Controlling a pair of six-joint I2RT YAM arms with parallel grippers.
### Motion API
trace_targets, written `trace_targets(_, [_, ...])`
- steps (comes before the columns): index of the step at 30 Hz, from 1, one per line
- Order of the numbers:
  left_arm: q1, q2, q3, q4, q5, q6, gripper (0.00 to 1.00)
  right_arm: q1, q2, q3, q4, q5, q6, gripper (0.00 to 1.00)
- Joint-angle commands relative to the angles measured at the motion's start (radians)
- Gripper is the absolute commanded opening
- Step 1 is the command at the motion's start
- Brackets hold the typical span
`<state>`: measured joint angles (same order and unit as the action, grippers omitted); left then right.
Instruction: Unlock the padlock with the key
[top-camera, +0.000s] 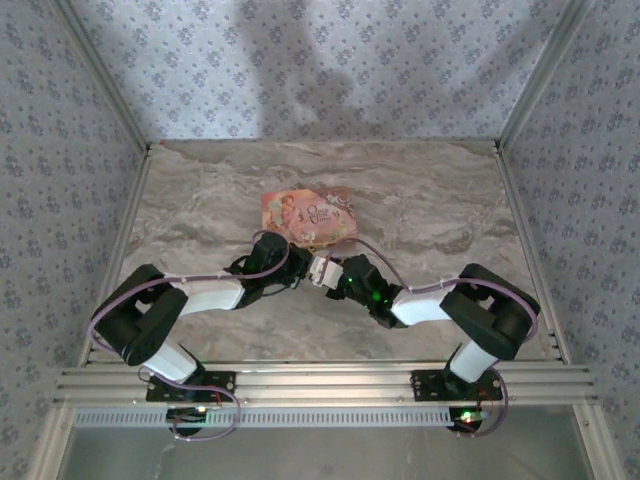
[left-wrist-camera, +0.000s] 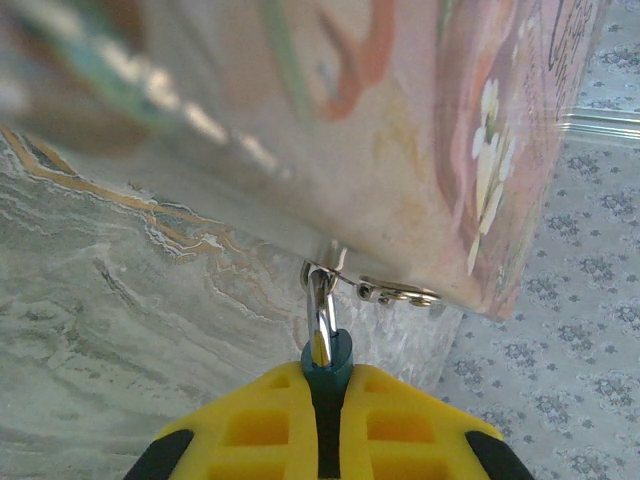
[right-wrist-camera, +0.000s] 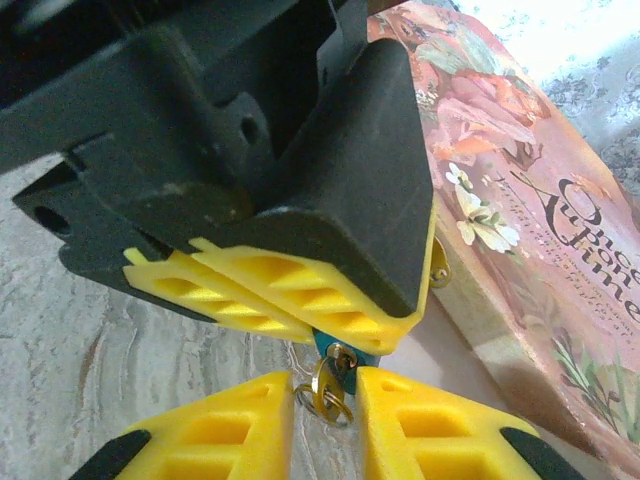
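The box (top-camera: 308, 215) lay near the middle of the worktop (top-camera: 200, 190), a bit toward the far edge. The padlock (left-wrist-camera: 327, 362) was at the box's near side. Its loop (left-wrist-camera: 320, 305) went through a little metal clasp (left-wrist-camera: 395, 293) on the box. The left gripper (left-wrist-camera: 328, 390) was pressed together on the padlock's blue body. The key (right-wrist-camera: 325, 385) sat right at the end of that blue body. The right gripper (right-wrist-camera: 325, 400) had one yellow finger (right-wrist-camera: 210, 430) on each side of the key, very close. I could not tell if they were pinching it.
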<state>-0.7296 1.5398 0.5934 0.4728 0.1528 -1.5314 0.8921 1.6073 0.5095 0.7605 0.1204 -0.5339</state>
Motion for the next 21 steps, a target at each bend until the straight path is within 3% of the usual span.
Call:
trace_targets(1, [-0.011,0.017,0.02,0.023,0.074,-0.06,0.0,-0.005,0.018,0.027,0.036,0.018,0.026,0.24])
trace_targets(21, [-0.013,0.019,0.014,0.024,0.076,-0.06,0.0,-0.002,0.055,0.04,0.063,0.077,0.084,0.02])
